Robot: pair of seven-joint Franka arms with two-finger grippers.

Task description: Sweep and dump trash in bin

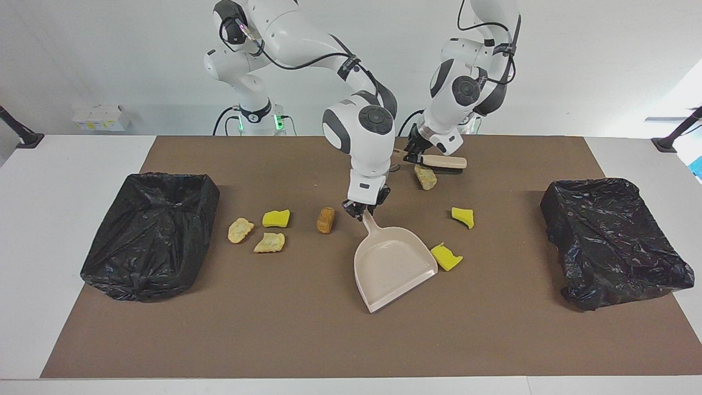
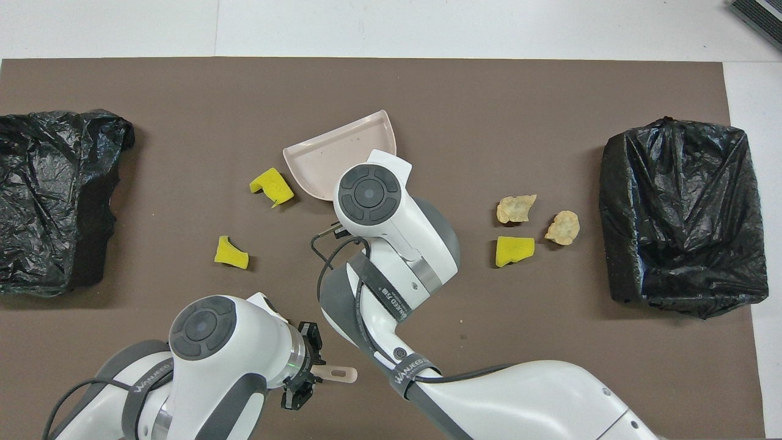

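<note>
Overhead view shows me a brown mat (image 2: 427, 85) on a white table (image 1: 66, 164); right gripper (image 1: 364, 209) clamps the dustpan (image 1: 392, 266), left gripper (image 1: 414, 155) clamps the brush (image 1: 441, 163).

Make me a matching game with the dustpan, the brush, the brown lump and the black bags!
Things:
1. dustpan
2. brush
3. brown lump
4. black bags

Places:
A. one at each end of the table
B. held by its handle in the right pincer
C. lying on the mat beside the dustpan's handle
D. held in the left pincer, over a tan scrap

Pairs: 1-B, 2-D, 3-C, 4-A
</note>
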